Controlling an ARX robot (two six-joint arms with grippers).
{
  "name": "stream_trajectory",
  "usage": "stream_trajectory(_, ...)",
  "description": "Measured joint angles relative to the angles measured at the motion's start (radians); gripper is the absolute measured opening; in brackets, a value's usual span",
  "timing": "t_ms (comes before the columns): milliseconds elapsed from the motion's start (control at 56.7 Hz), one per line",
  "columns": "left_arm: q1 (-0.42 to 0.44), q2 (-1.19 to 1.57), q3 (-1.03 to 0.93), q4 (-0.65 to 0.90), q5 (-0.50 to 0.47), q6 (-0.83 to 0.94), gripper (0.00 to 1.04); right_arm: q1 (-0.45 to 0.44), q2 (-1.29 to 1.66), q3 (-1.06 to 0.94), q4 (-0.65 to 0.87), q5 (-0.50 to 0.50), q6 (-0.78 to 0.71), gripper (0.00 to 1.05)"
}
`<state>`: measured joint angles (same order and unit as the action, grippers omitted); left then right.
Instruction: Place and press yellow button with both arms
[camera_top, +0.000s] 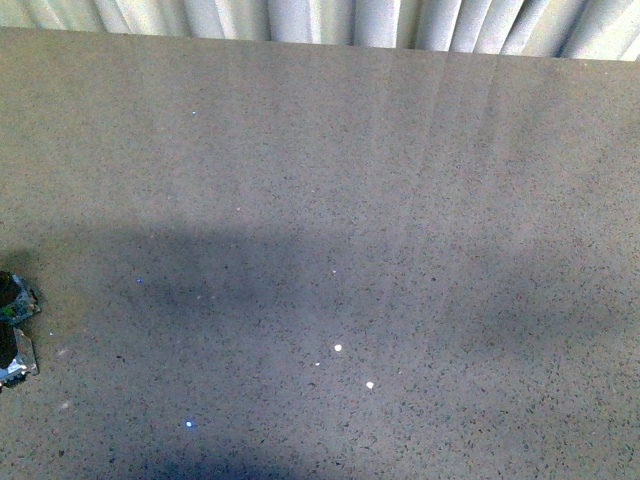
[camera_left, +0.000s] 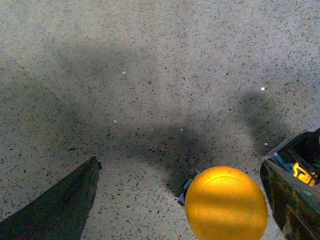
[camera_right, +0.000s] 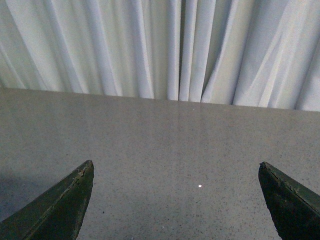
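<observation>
Left pincer (camera_left: 180, 162) stood wide, yellow button (camera_left: 226, 202) on the surface (camera_left: 150, 60) between its jaws, ungripped. Right pincer (camera_right: 175, 164) also wide, holding nothing, facing the surface's far edge.

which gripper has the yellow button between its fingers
The left gripper: the yellow button sits between its open fingers. The right gripper has only table between its own.
</observation>
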<state>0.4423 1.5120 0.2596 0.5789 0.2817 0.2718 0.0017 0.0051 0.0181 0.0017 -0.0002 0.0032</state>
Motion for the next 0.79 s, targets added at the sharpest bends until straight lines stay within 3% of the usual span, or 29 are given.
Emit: stream_trajectory(793,-0.010,0.008,-0.001,-0.016,-0.016,0.000,0.93,0.000,0.000,0.000,0.000,0.000,0.000,0.96)
